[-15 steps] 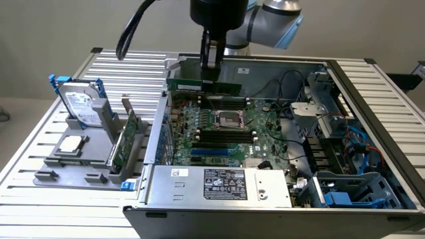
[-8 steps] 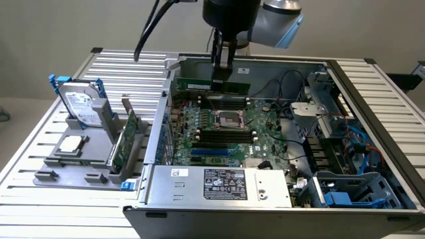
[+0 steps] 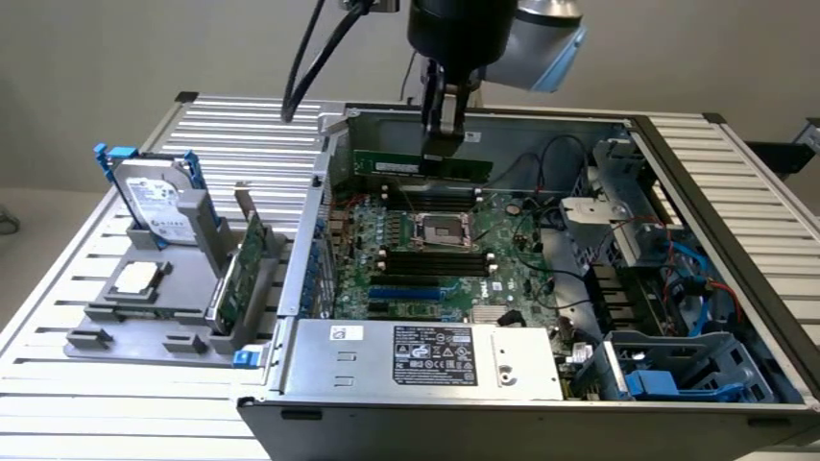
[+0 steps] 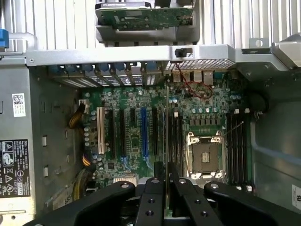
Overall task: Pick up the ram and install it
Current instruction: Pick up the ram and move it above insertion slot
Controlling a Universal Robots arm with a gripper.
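Observation:
My gripper [image 3: 445,142] hangs inside the open computer case [image 3: 717,192], shut on the ram [image 3: 391,165]. The ram is a long thin green stick, held level and on edge above the motherboard [image 3: 423,254]. It hovers over the far side of the board, above the CPU socket [image 3: 443,229] and the dark memory slots [image 3: 436,261]. In the wrist view the ram [image 4: 167,132] appears edge-on as a thin line between my fingers [image 4: 155,190]. It runs alongside the dark slots [image 4: 176,141] beside the CPU socket [image 4: 204,155]. My gripper [image 4: 166,188] clamps its upper edge.
On the exterior view's left, a grey fixture [image 3: 141,317] holds a silver hard drive with blue rails [image 3: 160,202] and a green expansion card [image 3: 244,264]. A power supply [image 3: 423,355] fills the case's near side. Cables and drive cages [image 3: 640,259] crowd the exterior view's right.

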